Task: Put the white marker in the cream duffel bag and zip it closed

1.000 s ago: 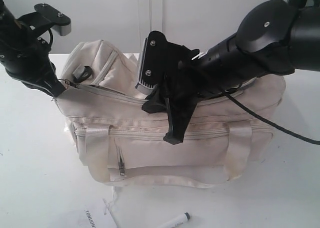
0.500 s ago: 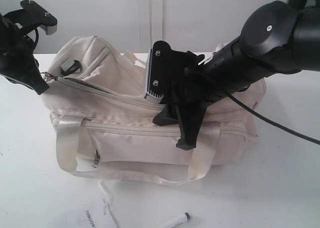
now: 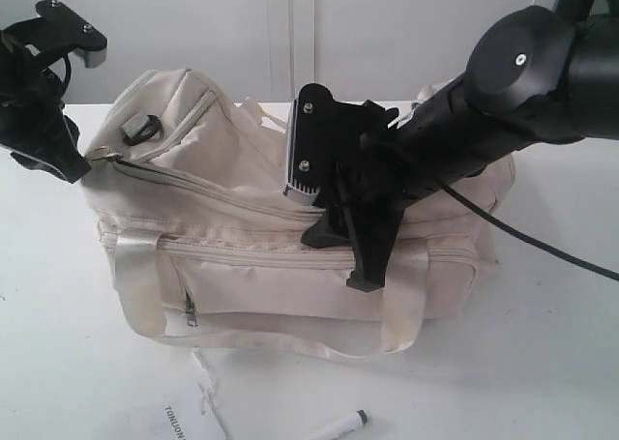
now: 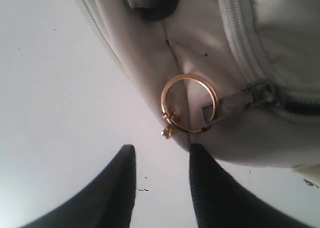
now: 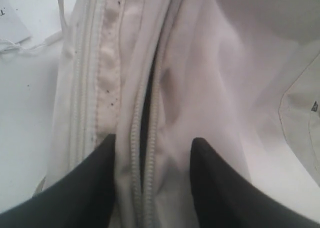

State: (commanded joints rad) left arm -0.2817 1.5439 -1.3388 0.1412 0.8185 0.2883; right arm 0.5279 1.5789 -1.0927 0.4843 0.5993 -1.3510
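1. Your white marker lies on the table by the edge nearest the camera, outside the cream duffel bag.
2. Your left gripper gapes empty beside the bag's gold ring.
3. Your right gripper straddles the top zipper, jaws apart.

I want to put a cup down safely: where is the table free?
The table is bare right of the cream duffel bag and front-left of it. It is crowded in front, around the white marker and the paper tag.

The duffel bag is cream, its ring gold, marker white.
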